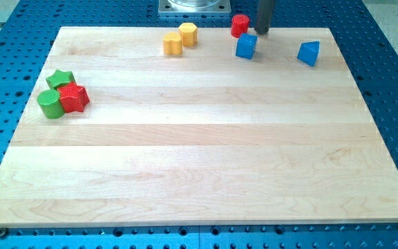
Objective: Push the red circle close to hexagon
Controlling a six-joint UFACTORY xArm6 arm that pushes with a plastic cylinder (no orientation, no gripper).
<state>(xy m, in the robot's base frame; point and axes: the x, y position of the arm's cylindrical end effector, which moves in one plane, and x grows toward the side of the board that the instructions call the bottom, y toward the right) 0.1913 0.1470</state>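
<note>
So my tip (262,32) is down at the far edge of the wooden board (199,180), just to the right of the red circle (240,25), close enough that I can't tell if it's touching or a hair apart. No jaws on this thing, it's just a bare rod, so it isn't holding anything. The red circle sits at the far edge, and the yellow hexagon (188,34) is off to its left, clearly apart from it, with a yellow block (173,44) right beside it. Just near of the circle is a blue cube (246,46), and another blue block (309,52) sits further right. Way over on the left, a green star (61,78), green cylinder (49,104) and red star (73,97) are bunched together.
</note>
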